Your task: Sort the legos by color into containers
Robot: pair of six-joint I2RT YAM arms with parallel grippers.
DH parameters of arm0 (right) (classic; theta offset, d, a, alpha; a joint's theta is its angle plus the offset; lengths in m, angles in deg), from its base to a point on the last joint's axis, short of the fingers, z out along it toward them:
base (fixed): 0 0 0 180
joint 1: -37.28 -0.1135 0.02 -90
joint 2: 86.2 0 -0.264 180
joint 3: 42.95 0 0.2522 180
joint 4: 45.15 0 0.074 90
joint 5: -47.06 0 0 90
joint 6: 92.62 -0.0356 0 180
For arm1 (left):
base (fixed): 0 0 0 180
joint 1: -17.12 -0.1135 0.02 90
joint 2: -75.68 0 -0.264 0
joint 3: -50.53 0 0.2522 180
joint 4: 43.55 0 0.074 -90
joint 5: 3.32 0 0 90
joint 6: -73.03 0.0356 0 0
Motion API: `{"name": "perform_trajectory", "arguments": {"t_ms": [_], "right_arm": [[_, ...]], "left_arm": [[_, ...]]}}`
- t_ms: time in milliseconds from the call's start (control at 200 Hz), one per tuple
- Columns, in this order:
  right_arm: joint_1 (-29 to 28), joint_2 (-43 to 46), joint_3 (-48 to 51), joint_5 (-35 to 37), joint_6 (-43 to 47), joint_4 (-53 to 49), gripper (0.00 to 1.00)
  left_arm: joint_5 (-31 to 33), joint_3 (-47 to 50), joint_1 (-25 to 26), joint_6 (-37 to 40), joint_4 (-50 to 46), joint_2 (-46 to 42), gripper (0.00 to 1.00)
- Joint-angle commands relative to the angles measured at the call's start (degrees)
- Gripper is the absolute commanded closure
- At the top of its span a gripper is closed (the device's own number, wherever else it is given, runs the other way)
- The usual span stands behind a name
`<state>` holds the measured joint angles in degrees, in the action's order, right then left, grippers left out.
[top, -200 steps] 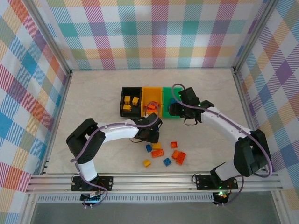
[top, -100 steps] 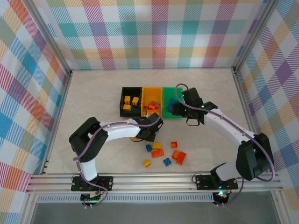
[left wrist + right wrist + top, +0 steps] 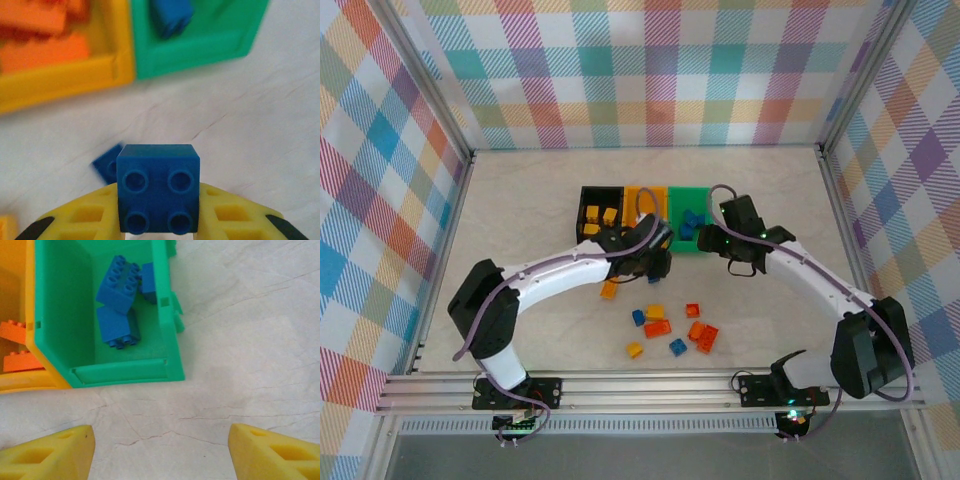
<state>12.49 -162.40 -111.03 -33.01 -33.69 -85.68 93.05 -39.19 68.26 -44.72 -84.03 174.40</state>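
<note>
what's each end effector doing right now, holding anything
left end effector: closed on a blue lego
right end effector: open, holding nothing

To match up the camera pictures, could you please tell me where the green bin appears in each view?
Top external: green bin centre, right end of the row.
Left wrist: green bin top right.
Right wrist: green bin upper left.
Shared landmark: orange-yellow bin joined on its left.

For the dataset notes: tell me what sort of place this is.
Most likely a robot test cell in a lab: a table walled with plaid cloth, a left arm and right arm bolted to an aluminium rail, and loose legos near sorting bins.
</note>
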Motion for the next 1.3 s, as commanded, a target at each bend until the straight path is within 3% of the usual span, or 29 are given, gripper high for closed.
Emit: {"name": "perform_trajectory", "arguments": {"t_ms": [0,270,480,535,640,755,900,1100,1295], "right_arm": [[0.6,2.1,1.0,1.0,-1.4,-0.6,0.28],[1.2,3.4,2.1,0.4,-1.2,-1.4,0.28],[1.3,4.0,2.5,-0.3,-1.3,-1.3,0.28],[1.3,4.3,2.6,-0.2,-1.2,-1.4,0.28],[1.4,4.6,2.7,-0.2,-1.2,-1.5,0.27],[1.5,4.7,2.8,-0.7,-1.0,-1.3,0.26],[1.4,4.6,3.1,-2.1,-0.5,-0.8,0.27],[1.2,4.1,4.1,-7.0,1.0,0.4,0.27],[-2.1,2.9,5.3,-10.0,2.2,0.4,0.27]], "left_arm": [[-2.4,-7.1,-1.6,0.0,1.2,5.9,0.7],[-2.1,-27.9,-5.7,1.5,-3.6,20.9,0.71],[-0.6,-38.9,-7.8,1.5,-7.3,28.7,0.68],[-1.1,-42.3,-7.9,1.5,-9.1,30.9,0.62],[-2.8,-46.3,-8.0,1.2,-10.5,33.1,0.4],[-3.5,-47.5,-7.8,0.7,-10.5,32.8,0.28],[-4.0,-44.5,-7.4,0.6,-9.3,28.4,0.18],[-4.9,-26.3,-7.0,-1.4,-0.1,14.6,0.0],[-4.1,-4.7,-6.7,-3.7,5.7,-0.8,0.0]]}}
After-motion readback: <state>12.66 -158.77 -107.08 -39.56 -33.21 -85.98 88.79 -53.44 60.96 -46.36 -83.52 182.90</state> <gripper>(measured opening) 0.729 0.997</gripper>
